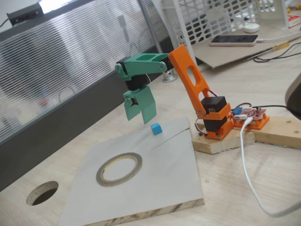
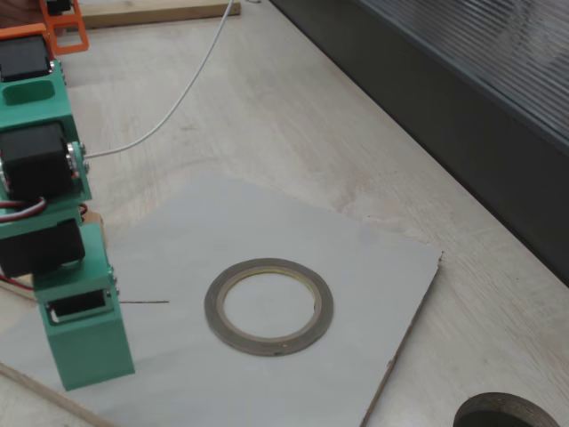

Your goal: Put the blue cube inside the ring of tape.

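Nearest, on a grey board (image 1: 155,179) over the pale wooden surface (image 1: 263,174): ring of tape (image 1: 119,168) lying flat, hole bare. Farther back on the same board: blue cube (image 1: 156,128), well apart from the ring. Just above and left of the cube: green fingers (image 1: 139,107) hanging, not touching it; they are apart. Behind, an orange arm base (image 1: 217,123) on a wood block.

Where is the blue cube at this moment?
In a fixed view, the blue cube sits on the grey board near its far edge, just below and right of the green gripper, up-right of the ring of tape.
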{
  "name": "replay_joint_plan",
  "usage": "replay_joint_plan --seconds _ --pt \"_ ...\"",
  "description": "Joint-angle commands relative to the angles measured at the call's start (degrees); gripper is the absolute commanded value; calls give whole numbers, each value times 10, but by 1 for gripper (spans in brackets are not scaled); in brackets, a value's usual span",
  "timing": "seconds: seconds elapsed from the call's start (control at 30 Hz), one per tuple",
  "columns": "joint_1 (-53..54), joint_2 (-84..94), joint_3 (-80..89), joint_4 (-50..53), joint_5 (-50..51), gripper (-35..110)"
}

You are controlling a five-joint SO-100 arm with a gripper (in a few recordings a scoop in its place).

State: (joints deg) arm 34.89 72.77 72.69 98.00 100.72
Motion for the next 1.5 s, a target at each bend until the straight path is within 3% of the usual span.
replay_joint_plan --seconds 0.0,0.9,1.17,1.47 --pt "9 14 25 54 4 58" --pt "9 14 104 57 4 58" --pt "33 14 105 -51 4 58" --pt "62 14 104 -50 4 58"
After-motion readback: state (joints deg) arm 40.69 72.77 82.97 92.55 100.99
